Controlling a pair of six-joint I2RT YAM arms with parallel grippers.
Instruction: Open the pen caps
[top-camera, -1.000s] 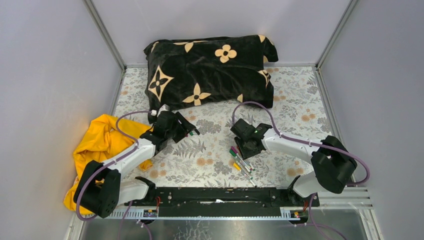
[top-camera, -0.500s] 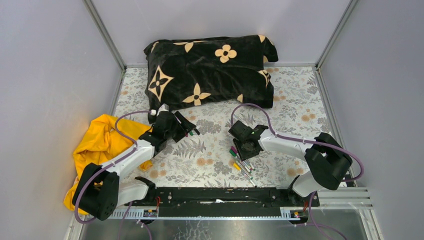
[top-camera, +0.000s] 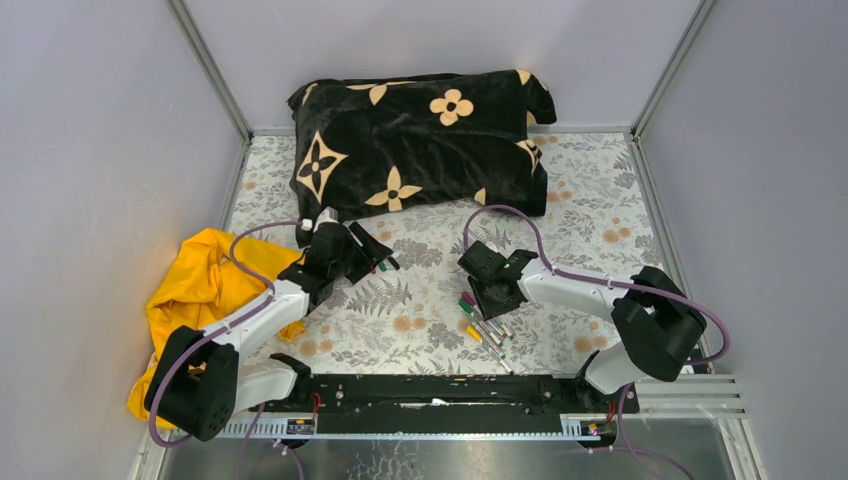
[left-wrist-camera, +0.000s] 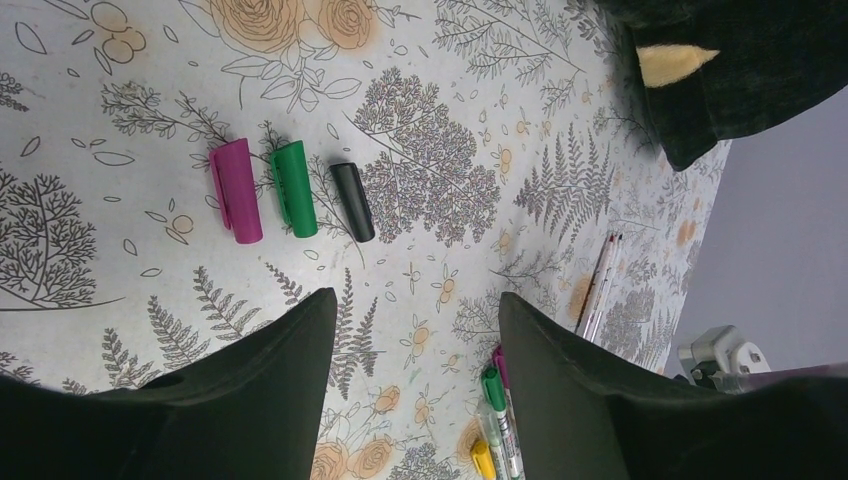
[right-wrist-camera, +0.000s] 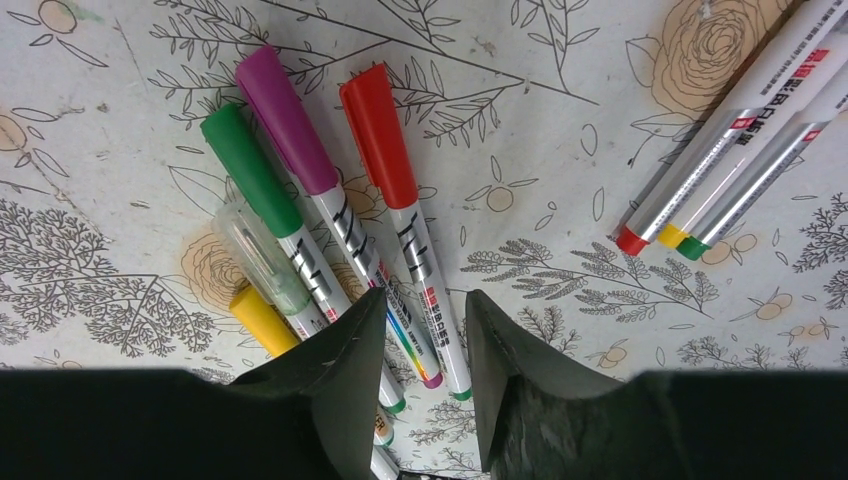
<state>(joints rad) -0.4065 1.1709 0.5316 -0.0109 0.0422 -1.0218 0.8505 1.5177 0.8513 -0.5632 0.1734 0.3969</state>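
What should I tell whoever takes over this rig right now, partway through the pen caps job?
Left end effector: open, empty, hovering near the removed caps.
Right end effector: open, empty, over the barrel of the red-capped pen.
Done: loose magenta cap, loose green cap and loose black cap lie side by side.
Left: the red-capped pen, magenta-capped pen, green-capped pen and yellow-capped pen, clustered under the right end effector.
Unclear: three separate pens lie beside the cluster, far ends out of view.
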